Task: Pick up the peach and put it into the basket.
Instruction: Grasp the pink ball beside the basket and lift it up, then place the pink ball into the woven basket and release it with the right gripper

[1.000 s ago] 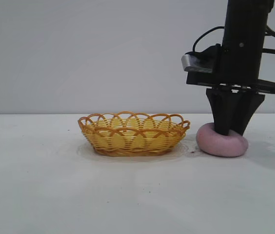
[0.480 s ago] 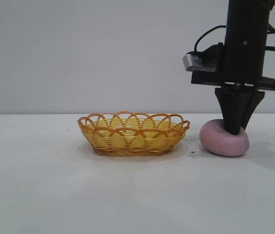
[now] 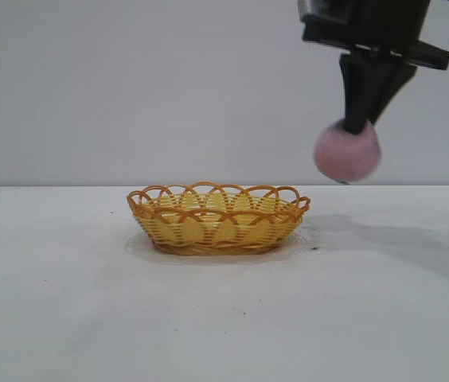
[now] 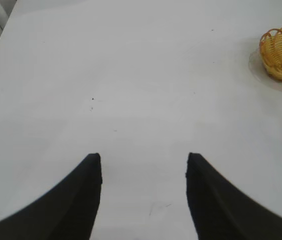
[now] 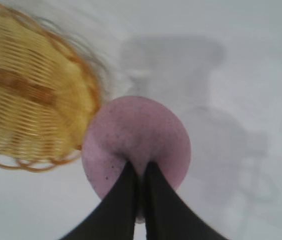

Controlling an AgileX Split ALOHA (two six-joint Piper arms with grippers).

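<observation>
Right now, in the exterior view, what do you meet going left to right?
basket on the table → peach, lifted off the table, pinched by the right end effector directly above it.

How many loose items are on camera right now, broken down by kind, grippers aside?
Peach: 1, pinched in the shut right gripper, off the table
Basket: 1, on the table, nothing visible inside
Total: 2
</observation>
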